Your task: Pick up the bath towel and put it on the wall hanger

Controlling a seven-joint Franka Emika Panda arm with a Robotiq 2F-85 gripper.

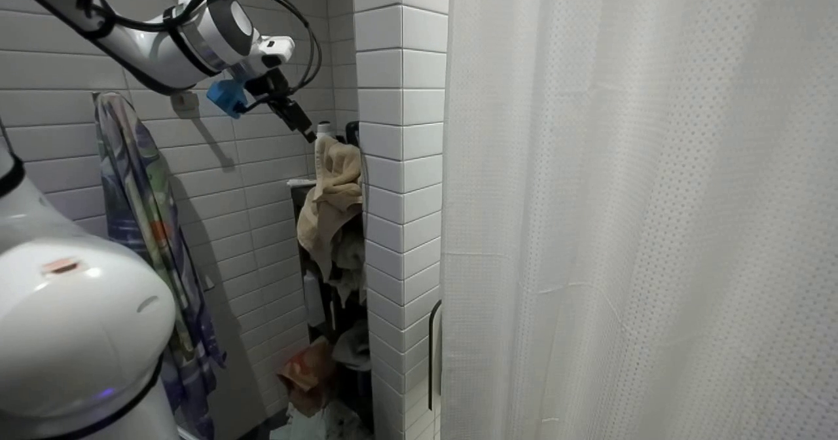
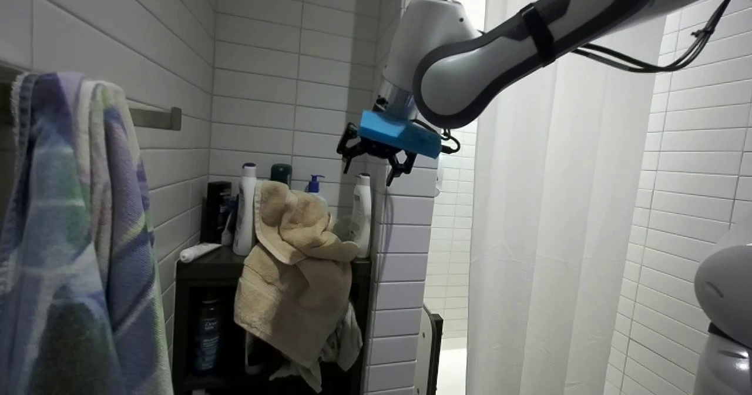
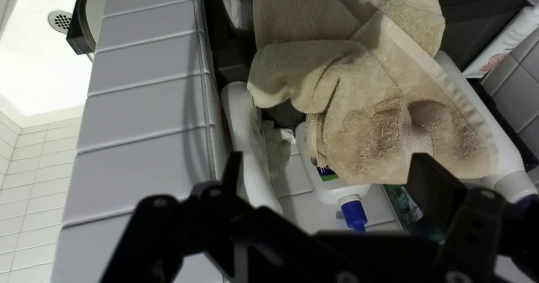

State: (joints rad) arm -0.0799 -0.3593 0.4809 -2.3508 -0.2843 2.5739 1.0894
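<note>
The beige bath towel lies crumpled over the top and front of a dark shelf, among bottles. It also shows in an exterior view and in the wrist view. My gripper is open and empty, above the towel and a little to its right in that view. In the wrist view its fingers stand wide apart, with the towel beyond them. A metal wall hanger bar is on the tiled wall at the left, with a multicolored towel hanging over part of it.
The dark shelf carries a white bottle, another white bottle, a blue pump bottle and a tube. A tiled pillar stands right beside the shelf. A white shower curtain hangs beyond the pillar.
</note>
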